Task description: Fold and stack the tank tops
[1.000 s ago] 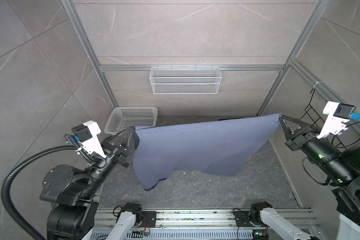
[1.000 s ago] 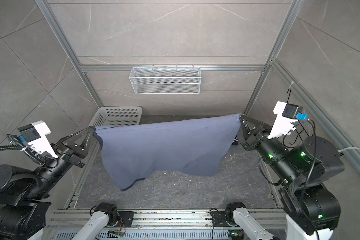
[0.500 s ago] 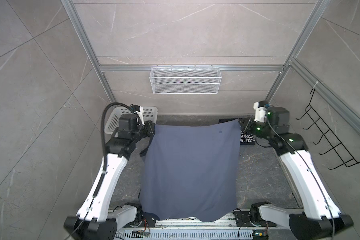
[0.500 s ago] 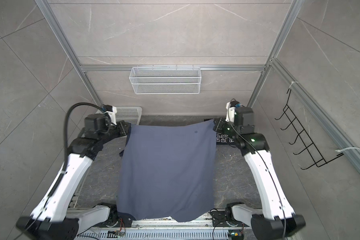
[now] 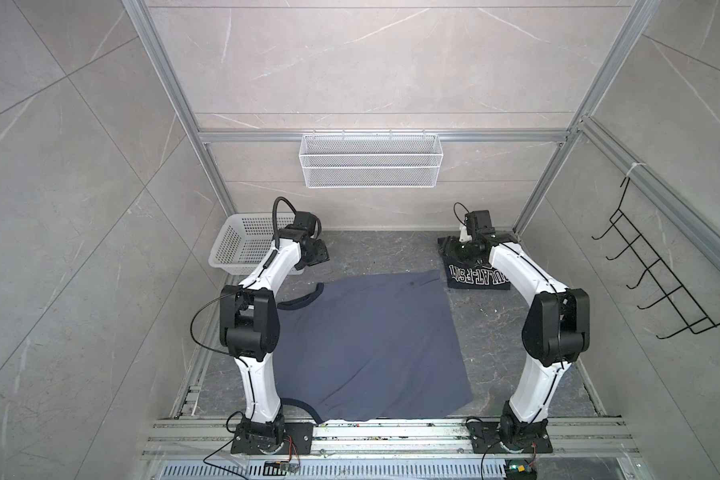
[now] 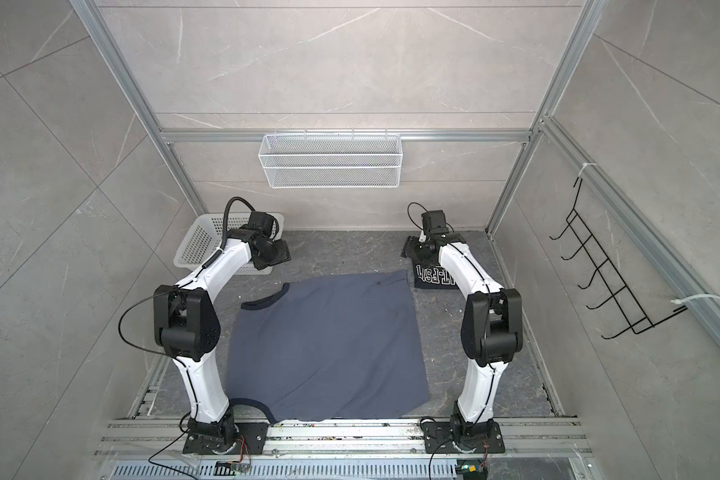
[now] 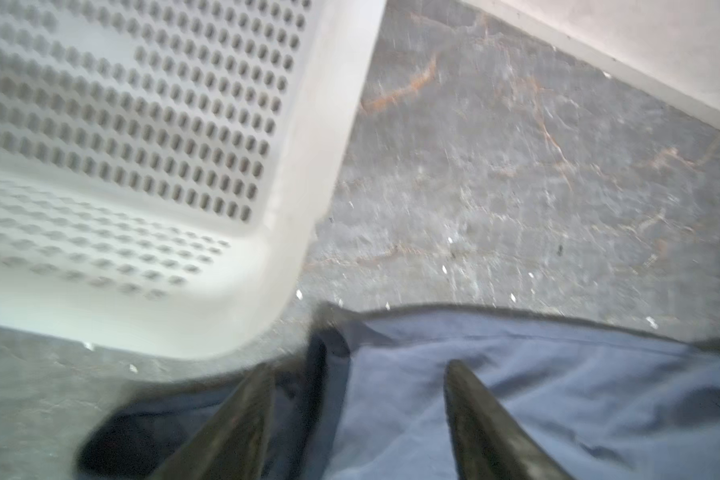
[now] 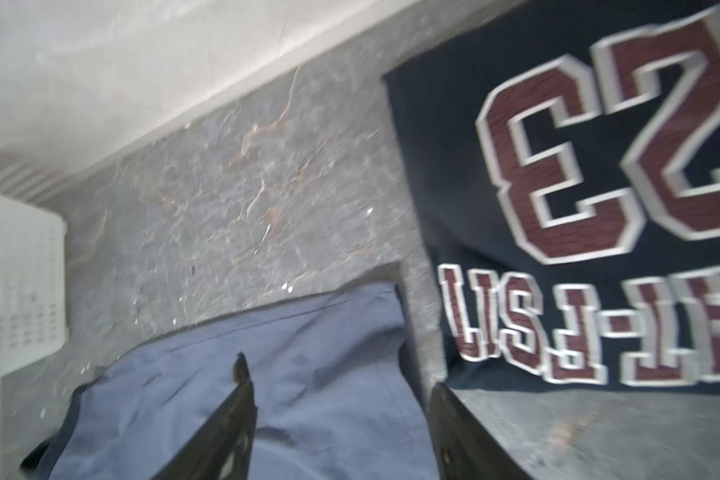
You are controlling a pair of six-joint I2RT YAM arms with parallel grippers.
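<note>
- We see the blue-grey tank top (image 5: 371,345) spread flat and unfolded on the table (image 5: 495,345), one edge just below both tools. In our judgement, all of its folds are left to do.
- The navy tank top (image 8: 599,208) lies folded just beside the right tool (image 8: 337,374). That half looks done to us, and the stacking remains.
- The left tool (image 7: 360,368) and the right tool both have their jaws spread and hold nothing.

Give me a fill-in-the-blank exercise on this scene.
The folded navy tank top shows the number ____.
The blue-grey tank top lies spread out, not yet ____.
The left gripper and right gripper are both ____.
The white basket stands nearest the ____ arm.
Missing: 23; folded; open; left.
</note>
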